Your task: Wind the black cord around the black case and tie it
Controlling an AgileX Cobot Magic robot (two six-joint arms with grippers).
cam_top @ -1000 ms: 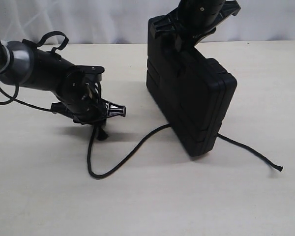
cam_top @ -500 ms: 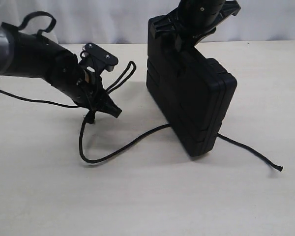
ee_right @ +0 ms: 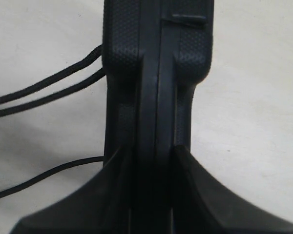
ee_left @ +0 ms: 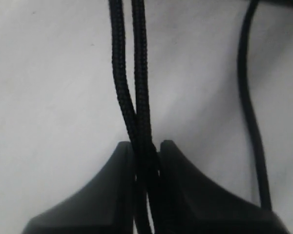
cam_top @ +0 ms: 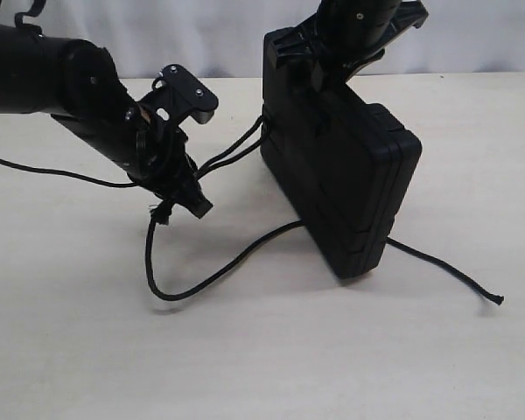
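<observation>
we see left tool (ee_left: 146,148) pinching doubled thin black braided cord (ee_left: 140,73) | right tool (ee_right: 154,156) gripping flat black plastic case (cam_top: 350,184) upright | we judge wrap barely begun, untied

Our left arm (cam_top: 61,83) stretches in low from the left, wrist angled downward. Our left gripper (cam_top: 191,197) is pinched tight on two strands of the black cord (ee_left: 139,73). Our right arm (cam_top: 359,13) hangs from the top edge, and our right gripper (cam_top: 332,61) is clamped on the upper edge of the black case (cam_top: 350,175), one finger on either side.
</observation>
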